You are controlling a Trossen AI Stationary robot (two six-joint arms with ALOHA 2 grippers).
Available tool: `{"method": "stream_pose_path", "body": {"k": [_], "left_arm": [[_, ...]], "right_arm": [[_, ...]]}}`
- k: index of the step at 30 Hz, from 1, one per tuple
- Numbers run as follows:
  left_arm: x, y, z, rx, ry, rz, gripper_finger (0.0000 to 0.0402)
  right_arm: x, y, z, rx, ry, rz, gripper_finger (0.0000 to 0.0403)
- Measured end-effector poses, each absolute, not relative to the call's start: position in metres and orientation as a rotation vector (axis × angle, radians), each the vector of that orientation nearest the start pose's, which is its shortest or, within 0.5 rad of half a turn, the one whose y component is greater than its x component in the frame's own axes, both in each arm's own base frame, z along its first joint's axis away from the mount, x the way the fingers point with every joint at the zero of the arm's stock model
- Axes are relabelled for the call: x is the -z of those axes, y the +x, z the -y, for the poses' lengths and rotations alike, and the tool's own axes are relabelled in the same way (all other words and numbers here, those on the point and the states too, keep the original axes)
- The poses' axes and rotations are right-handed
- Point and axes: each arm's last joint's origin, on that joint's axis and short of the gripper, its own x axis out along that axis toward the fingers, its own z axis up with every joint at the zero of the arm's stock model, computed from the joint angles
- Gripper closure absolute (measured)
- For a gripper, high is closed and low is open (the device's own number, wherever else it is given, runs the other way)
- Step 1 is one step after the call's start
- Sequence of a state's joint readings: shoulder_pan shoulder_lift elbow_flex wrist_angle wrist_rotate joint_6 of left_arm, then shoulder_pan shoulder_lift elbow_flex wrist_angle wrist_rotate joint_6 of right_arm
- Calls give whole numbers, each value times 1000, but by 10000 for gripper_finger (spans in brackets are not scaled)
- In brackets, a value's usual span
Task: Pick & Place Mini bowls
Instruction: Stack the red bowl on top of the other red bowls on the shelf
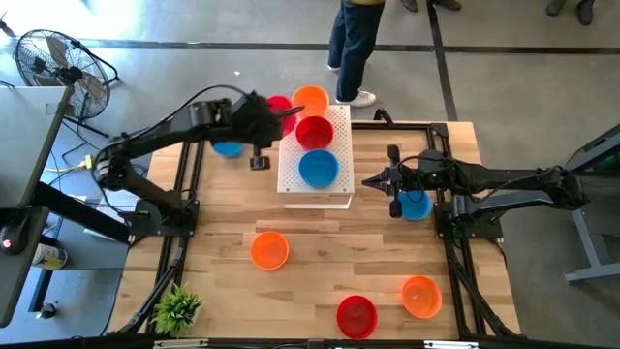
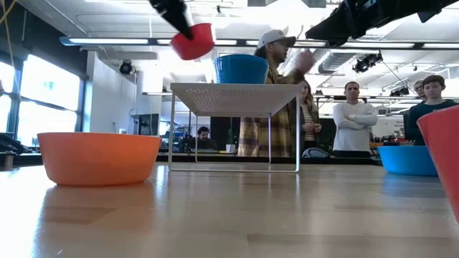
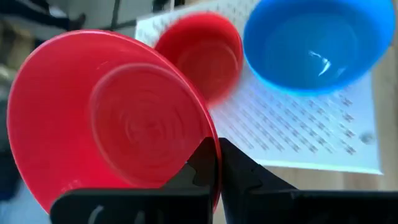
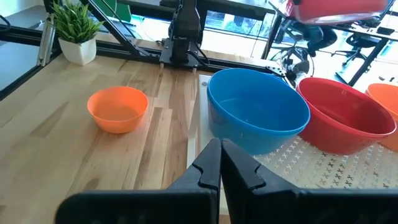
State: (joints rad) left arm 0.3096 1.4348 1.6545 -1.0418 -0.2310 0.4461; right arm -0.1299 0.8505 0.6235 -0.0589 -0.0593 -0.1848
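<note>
My left gripper [image 1: 281,118] is shut on a red mini bowl [image 3: 106,118] and holds it in the air by the far left corner of the white perforated platform [image 1: 339,189]. On the platform sit an orange bowl [image 1: 310,97], a red bowl [image 1: 314,132] and a blue bowl [image 1: 318,168]. My right gripper [image 1: 373,180] waits shut and empty just right of the platform, level with the blue bowl [image 4: 258,109]. My left gripper pinches the red bowl's rim [image 3: 215,158] between its two fingers, one finger [image 3: 200,163] on each face of the wall. The fingers slant down from the table's left side. The bowl [image 2: 193,41] hangs tilted, clear of the table and above platform height.
Loose on the wooden table are a blue bowl [image 1: 228,148] under my left arm, a blue bowl [image 1: 415,205] under my right arm, an orange bowl [image 1: 269,249], a red bowl [image 1: 356,315] and an orange bowl [image 1: 420,296]. A small plant [image 1: 177,308] stands at the near left corner. People stand beyond the far edge.
</note>
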Motion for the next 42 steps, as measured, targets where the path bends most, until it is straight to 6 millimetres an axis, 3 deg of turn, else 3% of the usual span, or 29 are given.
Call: {"method": "stream_pose_path", "body": {"k": [9, 16, 23, 31, 42], "left_arm": [[-410, 313, -107, -117, 479, -896, 401], [-383, 344, -116, -65, 495, -915, 401], [-359, 356, -129, -23, 435, -985, 401], [-346, 364, -133, -46, 420, -1031, 391], [-346, 365, -134, -67, 409, -1024, 380]], "right_arm": [[-277, 189, 23, 39, -151, -301, 403], [-277, 189, 22, 17, -148, -299, 403], [-277, 189, 22, 16, -149, -300, 403], [-277, 189, 22, 16, -150, -302, 403], [-276, 189, 22, 15, -153, -306, 403]]}}
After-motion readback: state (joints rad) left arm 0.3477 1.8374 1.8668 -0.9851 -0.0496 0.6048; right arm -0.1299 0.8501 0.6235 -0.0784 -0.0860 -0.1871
